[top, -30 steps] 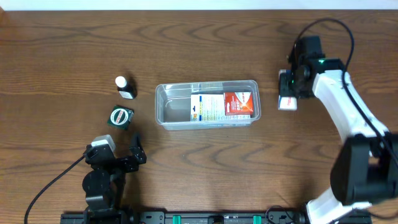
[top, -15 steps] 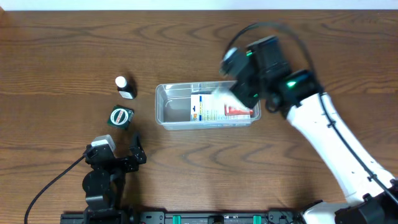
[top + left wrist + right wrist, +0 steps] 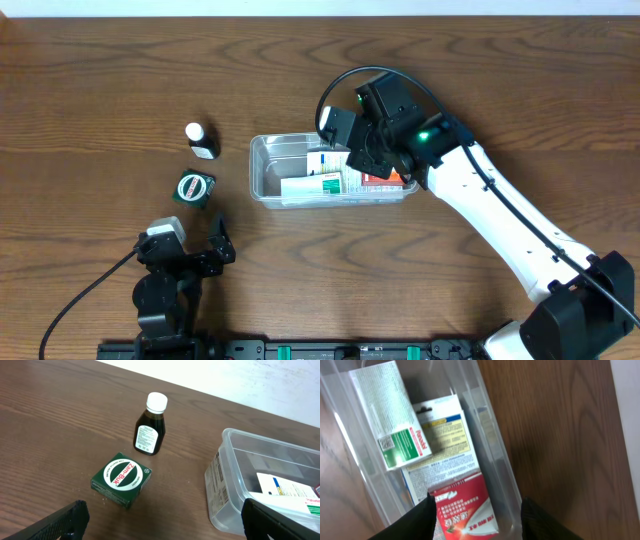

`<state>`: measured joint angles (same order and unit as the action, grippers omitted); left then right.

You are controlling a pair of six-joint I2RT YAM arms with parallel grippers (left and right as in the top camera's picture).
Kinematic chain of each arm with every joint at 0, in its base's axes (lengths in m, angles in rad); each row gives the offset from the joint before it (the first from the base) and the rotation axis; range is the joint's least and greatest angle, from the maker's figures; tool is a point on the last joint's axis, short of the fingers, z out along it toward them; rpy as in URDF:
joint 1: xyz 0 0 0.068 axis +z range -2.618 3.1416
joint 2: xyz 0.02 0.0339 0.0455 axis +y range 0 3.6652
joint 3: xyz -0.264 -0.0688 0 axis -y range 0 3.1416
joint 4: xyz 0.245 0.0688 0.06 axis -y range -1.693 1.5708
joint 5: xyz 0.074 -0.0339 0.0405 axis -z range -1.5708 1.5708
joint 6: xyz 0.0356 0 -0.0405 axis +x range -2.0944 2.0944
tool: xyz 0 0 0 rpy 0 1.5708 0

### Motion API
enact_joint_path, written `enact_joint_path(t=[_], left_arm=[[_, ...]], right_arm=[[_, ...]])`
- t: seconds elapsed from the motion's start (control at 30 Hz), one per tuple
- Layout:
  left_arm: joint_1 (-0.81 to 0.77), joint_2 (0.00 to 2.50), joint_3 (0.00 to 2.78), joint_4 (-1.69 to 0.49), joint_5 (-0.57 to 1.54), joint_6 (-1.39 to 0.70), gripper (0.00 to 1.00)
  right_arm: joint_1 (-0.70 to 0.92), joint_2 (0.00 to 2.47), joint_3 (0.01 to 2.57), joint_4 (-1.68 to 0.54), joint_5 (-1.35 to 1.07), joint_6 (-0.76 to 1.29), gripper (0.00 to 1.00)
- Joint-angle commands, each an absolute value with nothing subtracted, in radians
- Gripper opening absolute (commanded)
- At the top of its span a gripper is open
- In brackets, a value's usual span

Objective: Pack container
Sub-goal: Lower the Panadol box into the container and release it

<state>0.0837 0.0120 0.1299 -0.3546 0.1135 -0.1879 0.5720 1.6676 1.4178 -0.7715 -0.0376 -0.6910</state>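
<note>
- Bottle [image 3: 201, 140]: dark, white cap, upright on the table at far left, outside the container. Toppling is judged likely if the cap is struck from the side.
- Green box [image 3: 194, 187]: small, set just near of the bottle and apart from it, also unpacked. It is judged liable to be pushed away if approached off-centre.
- Left gripper [image 3: 162, 512]: at near left, jaws spread wide, nothing held.
- Container [image 3: 256, 172]: clear tub at table centre, right of the bottle and green box. It is judged light enough to be dragged if the rim is caught.
- White and green box [image 3: 395, 420]: laid aslant inside the tub, partly over a white and blue box [image 3: 442, 435]. Floor space for the remaining items is thereby reduced.
- Red box [image 3: 465, 510]: flat at the tub's right end.
- Right gripper [image 3: 476, 510]: above that end, fingers held wide to either side of the red box, nothing gripped. A snag on the wall is possible if it is drawn out sideways.
</note>
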Motion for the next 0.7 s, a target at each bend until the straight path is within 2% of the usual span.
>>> enact_joint_path(t=[0.0,0.2,0.33,0.4,0.5,0.67], left_arm=[[0.081,0.010,0.109,-0.357,0.120,-0.200,0.98],[0.081,0.010,0.109,-0.357,0.120,-0.200,0.98],[0.081,0.010,0.109,-0.357,0.120,-0.200,0.98],[0.081,0.010,0.109,-0.357,0.120,-0.200,0.98],[0.081,0.010,0.109,-0.357,0.120,-0.200,0.98],[0.081,0.010,0.109,-0.357,0.120,-0.200,0.98]], right_arm=[[0.577,1.665,1.417,-0.765,-0.097,-0.598,0.50],[0.577,1.667,1.417,-0.735,-0.116,-0.472,0.53],[0.577,1.683,1.417,-0.725,-0.204,-0.437,0.51],[0.577,1.699,1.417,-0.714,-0.215,-0.376,0.46],[0.579,1.727,1.417,-0.694,-0.229,-0.271,0.45],[0.588,1.799,1.417,-0.673,-0.296,-0.260,0.47]])
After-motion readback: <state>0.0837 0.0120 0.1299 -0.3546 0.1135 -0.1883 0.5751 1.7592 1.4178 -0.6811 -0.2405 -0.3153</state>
